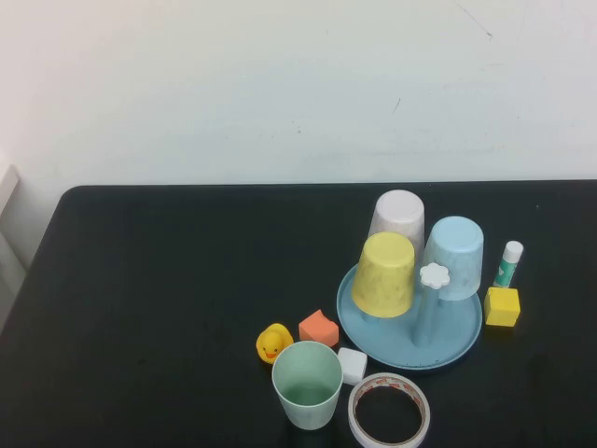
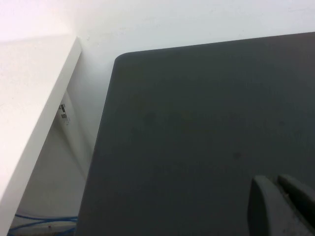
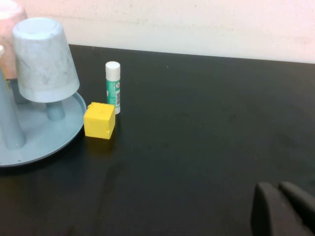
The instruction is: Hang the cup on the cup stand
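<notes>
The mint-green cup stands upright and mouth up near the table's front edge. Behind and to its right is the round light-blue cup stand, with a white flower-capped peg. Its rim also shows in the right wrist view. Yellow, light-blue and pale pink cups hang upside down on it. My left gripper is shut and empty over the bare far-left table. My right gripper is shut and empty, right of the stand. Neither arm shows in the high view.
A tape roll lies right of the green cup. A white cube, an orange block and a yellow duck lie around it. A yellow cube and a glue stick stand right of the stand.
</notes>
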Tool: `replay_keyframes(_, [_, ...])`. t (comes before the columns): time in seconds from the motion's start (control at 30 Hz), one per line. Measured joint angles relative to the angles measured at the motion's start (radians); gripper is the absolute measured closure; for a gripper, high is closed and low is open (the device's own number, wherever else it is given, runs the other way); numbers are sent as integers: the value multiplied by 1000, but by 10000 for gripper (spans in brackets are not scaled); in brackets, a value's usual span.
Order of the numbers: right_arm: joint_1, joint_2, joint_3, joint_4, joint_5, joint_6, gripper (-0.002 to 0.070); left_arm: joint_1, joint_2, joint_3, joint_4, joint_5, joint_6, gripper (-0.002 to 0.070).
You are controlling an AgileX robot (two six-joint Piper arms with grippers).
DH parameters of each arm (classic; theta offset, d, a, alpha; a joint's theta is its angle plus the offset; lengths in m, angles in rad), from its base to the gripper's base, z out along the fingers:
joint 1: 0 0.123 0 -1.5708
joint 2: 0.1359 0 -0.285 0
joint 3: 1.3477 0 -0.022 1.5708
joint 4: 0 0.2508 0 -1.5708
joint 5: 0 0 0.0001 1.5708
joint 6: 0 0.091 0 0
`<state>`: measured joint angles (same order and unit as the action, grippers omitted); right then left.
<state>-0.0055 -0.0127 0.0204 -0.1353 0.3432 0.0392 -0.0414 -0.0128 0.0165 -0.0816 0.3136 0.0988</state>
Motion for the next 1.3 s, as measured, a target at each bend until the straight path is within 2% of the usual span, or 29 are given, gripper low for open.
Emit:
replay_keyframes(0.83, [0,0,0,0,0,0,678,0,0,0,-1,0,2,678])
replay_keyframes(0.9, [0,0,0,5,0,0,678,0,0,0,-40,0,1,678])
replay_keyframes(0.97, [0,0,0,39,0,0,678,0,0,0,-125,-7,-19,678])
replay_keyframes(1.07, [0,0,0,223,-8,7,678,0,0,2,-431,-18,-113,678])
replay_keyframes(1.2, [0,0,6,663,1,51,678,0,0,2,-856,-46,-200,678])
replay_keyframes(1.3, [0,0,6,848,2,42,678,0,0,2,-965,-103,-195,678])
